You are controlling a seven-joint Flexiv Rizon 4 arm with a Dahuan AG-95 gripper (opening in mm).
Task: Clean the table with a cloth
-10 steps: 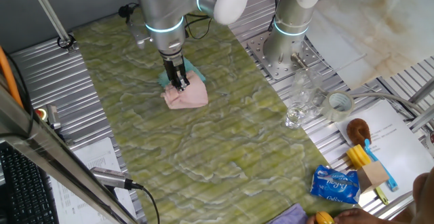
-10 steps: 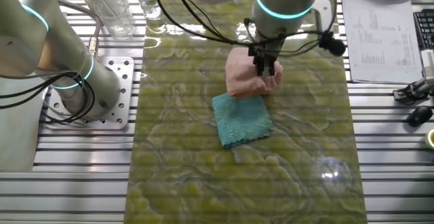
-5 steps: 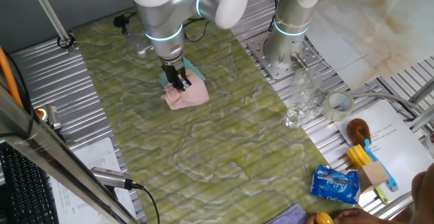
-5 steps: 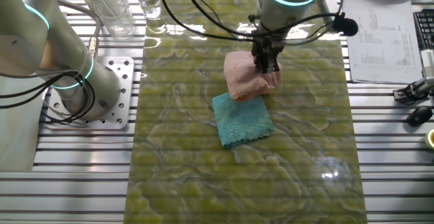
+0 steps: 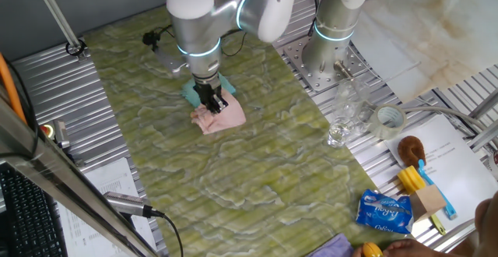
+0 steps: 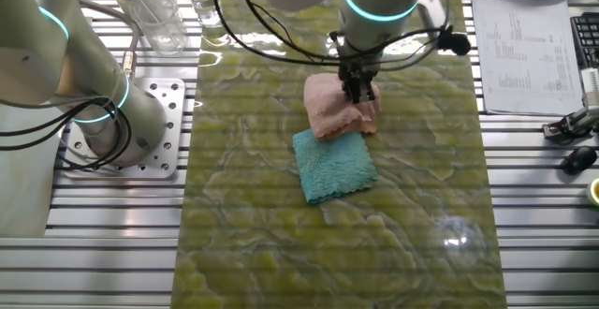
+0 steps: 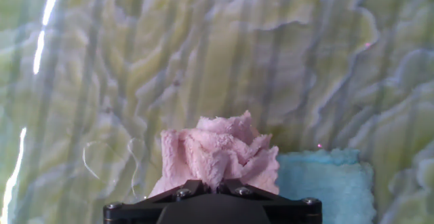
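Observation:
Two cloths are on the green-yellow marbled table [image 5: 249,179], a pink one bunched up and a teal one [image 6: 334,165] spread flat beside it. My gripper [image 5: 216,104] is shut on the pink bunch and holds it a little above the table. In the other fixed view the gripper [image 6: 358,92] holds the pink cloth [image 6: 329,110], just above the teal cloth. In the hand view the pink bunch [image 7: 217,151] rises between the fingers and the teal cloth [image 7: 325,183] lies to the right.
A second arm's base [image 5: 327,58] stands on ribbed metal right of the table. Clear glasses [image 5: 346,113], a tape roll [image 5: 389,119], a brush [image 5: 412,149], a blue packet [image 5: 384,212] and papers lie at the right. A purple cloth [image 5: 331,248] is at the front edge.
My gripper has dragged the pink cloth a short way across the table, toward the right and front in one fixed view. The teal cloth has stayed put.

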